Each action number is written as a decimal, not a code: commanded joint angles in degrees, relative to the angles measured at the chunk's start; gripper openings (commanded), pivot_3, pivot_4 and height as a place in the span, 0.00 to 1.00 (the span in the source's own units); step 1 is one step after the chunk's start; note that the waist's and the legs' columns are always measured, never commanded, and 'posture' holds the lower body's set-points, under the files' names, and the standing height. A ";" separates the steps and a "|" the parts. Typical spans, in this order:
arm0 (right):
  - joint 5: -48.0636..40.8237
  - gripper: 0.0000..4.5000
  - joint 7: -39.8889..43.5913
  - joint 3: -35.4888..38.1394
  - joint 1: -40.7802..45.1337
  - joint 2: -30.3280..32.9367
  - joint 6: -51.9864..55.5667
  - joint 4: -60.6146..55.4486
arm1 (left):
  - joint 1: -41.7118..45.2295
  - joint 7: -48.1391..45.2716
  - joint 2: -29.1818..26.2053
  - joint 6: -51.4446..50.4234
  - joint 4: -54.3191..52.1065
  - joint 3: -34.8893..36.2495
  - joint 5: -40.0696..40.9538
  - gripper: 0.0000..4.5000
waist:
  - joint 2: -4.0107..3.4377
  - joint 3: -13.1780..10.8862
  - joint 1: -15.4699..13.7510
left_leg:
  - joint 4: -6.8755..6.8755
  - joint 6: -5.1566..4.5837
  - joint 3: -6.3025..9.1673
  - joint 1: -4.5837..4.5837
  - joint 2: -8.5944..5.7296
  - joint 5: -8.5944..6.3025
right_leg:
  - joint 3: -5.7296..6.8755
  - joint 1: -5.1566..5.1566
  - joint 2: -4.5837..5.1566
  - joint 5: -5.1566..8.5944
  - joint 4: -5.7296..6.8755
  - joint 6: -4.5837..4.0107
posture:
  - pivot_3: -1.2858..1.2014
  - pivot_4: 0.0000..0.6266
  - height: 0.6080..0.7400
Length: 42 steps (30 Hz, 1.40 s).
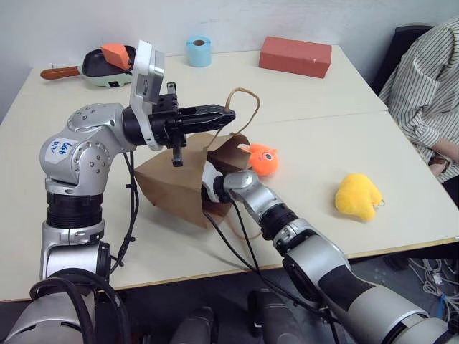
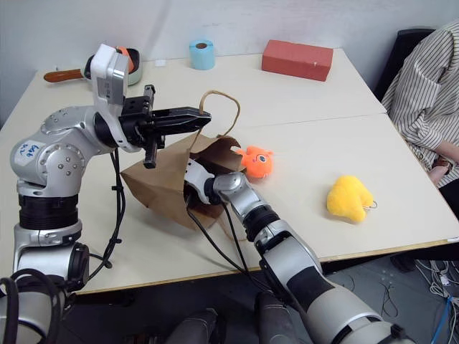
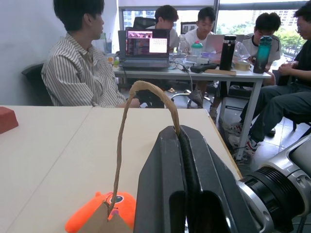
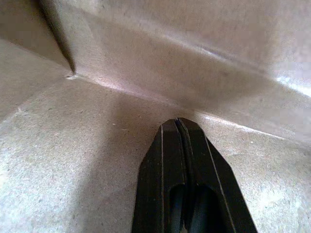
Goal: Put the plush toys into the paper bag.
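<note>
My right gripper (image 4: 181, 121), fingers pressed together and empty, reaches inside the bag (image 1: 176, 188) lying near the table's (image 1: 323, 136) middle. Above it, my left gripper (image 1: 228, 112) pinches the bag's cord handle (image 1: 247, 97). The orange fish (image 1: 262, 159) sits just right of the bag's mouth; the yellow toy (image 1: 358, 195) lies well right of it.

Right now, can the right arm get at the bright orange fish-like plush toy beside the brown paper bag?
Probably not yet. The right gripper is shut, inside the paper bag, whose wall stands between it and the orange plush fish. The left gripper pinches the bag's cord handle.
</note>
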<state>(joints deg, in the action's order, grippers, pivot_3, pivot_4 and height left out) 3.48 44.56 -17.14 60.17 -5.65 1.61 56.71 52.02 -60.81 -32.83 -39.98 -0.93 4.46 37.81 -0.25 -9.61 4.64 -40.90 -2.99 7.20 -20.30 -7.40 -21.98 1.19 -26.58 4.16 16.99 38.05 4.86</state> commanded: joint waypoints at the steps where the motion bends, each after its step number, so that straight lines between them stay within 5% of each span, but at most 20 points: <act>1: 0.30 0.00 0.36 0.61 -1.30 0.79 0.94 -2.39 | -0.07 -0.32 -1.24 2.24 0.32 -0.32 -1.77 0.00 | 0.00 0.00 0.03 | 0.00 0.00 0.00 0.00 0.00 0.00 | 0.00 0.00 0.00 0.00 0.01 0.00 | 0.52 0.24 1.00; 10: 0.82 0.00 -0.33 0.34 -4.32 3.71 3.33 -10.75 | 1.44 -0.71 -0.88 1.39 3.07 -0.21 -1.26 0.00 | -0.01 0.00 0.10 | -0.01 0.01 0.03 0.00 -0.01 -0.01 | -0.01 0.00 0.00 0.00 0.02 -0.01 | 0.52 0.24 1.00; 21: -10.91 0.00 7.68 6.62 -23.30 22.19 33.72 -64.39 | -1.10 -2.67 -1.83 2.83 2.50 -2.35 -2.92 0.00 | 0.00 0.00 -1.44 | -0.01 0.01 0.07 -0.10 -0.03 -0.01 | -0.12 -0.05 -0.02 0.00 -0.13 0.00 | 0.52 0.24 1.00; 27: -21.66 0.00 4.39 20.98 -29.62 29.58 50.07 -78.88 | -1.14 -3.18 -2.20 2.64 2.12 -2.83 -3.11 0.00 | 0.00 0.00 -2.84 | 0.07 0.02 0.02 -0.11 -0.05 -0.02 | -0.26 -0.05 -0.06 0.00 -0.20 0.00 | 0.52 0.24 1.00; 31: -19.89 0.27 0.03 23.78 -29.80 33.34 48.41 -75.56 | -1.09 -3.39 -2.43 2.51 1.97 -2.91 -3.14 0.00 | 0.00 0.00 -3.57 | 0.04 0.02 -0.01 -0.11 -0.11 -0.02 | -0.34 0.00 -0.04 0.00 -0.23 0.00 | 0.52 0.24 1.00; 40: -6.33 0.95 -6.71 10.53 -25.37 33.20 26.26 -55.95 | -0.41 -3.73 -2.54 3.05 2.55 -3.24 -3.70 0.00 | 0.00 0.00 -3.13 | 0.06 0.02 -0.12 -0.10 -0.10 -0.02 | -0.37 -0.04 -0.05 0.00 -0.22 0.00 | 0.52 0.24 1.00; 42: -4.39 1.00 -7.73 8.85 -23.86 32.63 22.99 -51.74 | -0.46 -3.80 -2.47 3.19 2.55 -3.28 -3.84 0.00 | 0.00 0.00 -3.03 | 0.05 0.02 -0.11 -0.10 -0.09 -0.02 | -0.35 -0.04 -0.05 0.00 -0.22 0.00 | 0.52 0.24 1.00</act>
<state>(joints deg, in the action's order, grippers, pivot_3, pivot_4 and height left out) -2.57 37.93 -7.29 34.97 27.39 28.22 3.54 50.70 -64.15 -34.88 -37.73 2.83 0.83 34.02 -0.25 -9.61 1.61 -40.86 -2.97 7.09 -20.40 -7.49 -22.01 0.85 -26.63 4.11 17.00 37.83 4.86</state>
